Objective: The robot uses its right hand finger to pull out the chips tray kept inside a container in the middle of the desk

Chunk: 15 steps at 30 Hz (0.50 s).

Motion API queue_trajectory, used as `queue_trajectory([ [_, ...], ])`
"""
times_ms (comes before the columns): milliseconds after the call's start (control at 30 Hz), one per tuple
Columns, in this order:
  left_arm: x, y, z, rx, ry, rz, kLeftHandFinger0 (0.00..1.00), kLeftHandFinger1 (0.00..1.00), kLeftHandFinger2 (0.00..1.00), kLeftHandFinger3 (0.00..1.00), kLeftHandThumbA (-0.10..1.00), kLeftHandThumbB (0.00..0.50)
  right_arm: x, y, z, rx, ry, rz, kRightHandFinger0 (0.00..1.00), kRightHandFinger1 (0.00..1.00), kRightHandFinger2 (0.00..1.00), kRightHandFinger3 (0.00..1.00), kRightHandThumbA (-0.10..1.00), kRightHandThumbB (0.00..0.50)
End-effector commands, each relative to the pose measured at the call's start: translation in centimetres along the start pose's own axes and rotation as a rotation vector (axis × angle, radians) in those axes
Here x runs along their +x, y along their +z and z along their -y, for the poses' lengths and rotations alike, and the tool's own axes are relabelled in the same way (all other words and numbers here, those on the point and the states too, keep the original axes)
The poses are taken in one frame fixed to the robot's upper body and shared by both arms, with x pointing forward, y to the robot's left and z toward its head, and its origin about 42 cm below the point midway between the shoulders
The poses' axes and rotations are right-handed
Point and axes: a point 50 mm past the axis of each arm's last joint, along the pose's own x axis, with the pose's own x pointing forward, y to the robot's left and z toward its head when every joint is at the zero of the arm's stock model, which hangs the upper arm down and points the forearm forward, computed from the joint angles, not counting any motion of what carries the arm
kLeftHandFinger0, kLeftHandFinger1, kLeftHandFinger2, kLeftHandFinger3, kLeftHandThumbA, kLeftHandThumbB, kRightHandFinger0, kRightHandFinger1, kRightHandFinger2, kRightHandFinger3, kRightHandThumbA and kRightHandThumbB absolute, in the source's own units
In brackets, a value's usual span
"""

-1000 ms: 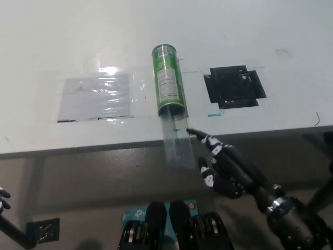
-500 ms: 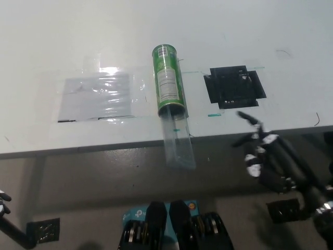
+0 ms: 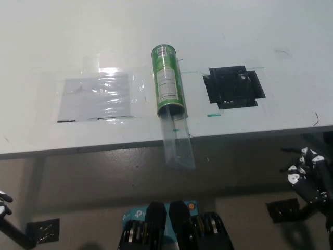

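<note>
A green chips can lies on its side in the middle of the white desk, open end toward me. A clear plastic tray sticks out of its mouth and overhangs the desk's front edge. My black right hand hangs at the far right, below the desk edge and well clear of the tray, fingers mostly curled and holding nothing. Only a sliver of my white left hand shows at the bottom left edge.
A clear plastic sheet is taped flat on the desk left of the can. A black square patch is taped down right of the can. A black foot plate sits on the floor at lower left.
My right hand has left the tray's side and drawn back to the right and down, off the desk edge. The tray and can stay where they were.
</note>
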Motion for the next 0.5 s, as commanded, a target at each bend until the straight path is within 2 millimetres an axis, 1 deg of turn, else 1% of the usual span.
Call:
queue_trajectory([
  [0, -0.3, 0.3, -0.5, 0.02, 0.017, 0.033, 0.16, 0.2, 0.29, 0.64, -0.1, 0.0, 0.7, -1.0, 0.2, 0.217, -0.087, -0.067, 0.0, 0.0, 0.32, 0.63, -0.01, 0.248],
  [67, -0.3, 0.3, -0.4, 0.01, 0.018, 0.036, 0.15, 0.19, 0.28, 0.63, -0.1, 0.006, 1.0, -1.1, 0.2, 0.237, -0.099, -0.077, 0.0, 0.0, 0.3, 0.61, -0.01, 0.248],
  [100, -0.3, 0.3, -0.3, 0.006, 0.019, 0.038, 0.14, 0.19, 0.28, 0.63, -0.1, 0.002, 1.2, -1.1, 0.1, 0.266, -0.112, -0.091, 0.0, 0.0, 0.3, 0.6, -0.02, 0.233],
  [233, -0.4, 0.1, -0.6, 0.004, 0.024, 0.039, 0.14, 0.19, 0.29, 0.64, -0.1, 0.0, 1.9, -1.3, 0.3, 0.316, -0.146, -0.141, 0.0, 0.0, 0.28, 0.6, -0.03, 0.213],
  [300, -0.5, 0.1, -0.5, 0.002, 0.027, 0.039, 0.15, 0.2, 0.29, 0.64, -0.1, 0.0, 2.1, -1.3, 0.4, 0.306, -0.147, -0.147, 0.0, 0.0, 0.28, 0.6, -0.02, 0.215],
  [333, -0.4, 0.1, -0.5, 0.005, 0.027, 0.041, 0.16, 0.2, 0.29, 0.64, -0.1, 0.0, 2.2, -1.2, 0.4, 0.299, -0.145, -0.151, 0.0, 0.0, 0.3, 0.6, -0.01, 0.225],
  [367, -0.4, 0.2, -0.5, 0.008, 0.026, 0.044, 0.16, 0.2, 0.29, 0.63, -0.1, 0.0, 2.3, -1.1, 0.4, 0.287, -0.141, -0.156, 0.0, 0.0, 0.32, 0.61, -0.01, 0.223],
  [400, -0.3, 0.2, -0.5, 0.005, 0.02, 0.049, 0.16, 0.21, 0.31, 0.64, -0.1, 0.0, 2.4, -1.0, 0.5, 0.277, -0.13, -0.152, 0.0, 0.0, 0.35, 0.62, -0.05, 0.196],
  [467, -0.2, 0.2, -0.5, 0.001, 0.019, 0.052, 0.15, 0.2, 0.3, 0.64, -0.1, 0.0, 2.5, -0.8, 0.5, 0.269, -0.129, -0.153, 0.0, 0.0, 0.38, 0.62, -0.08, 0.178],
])
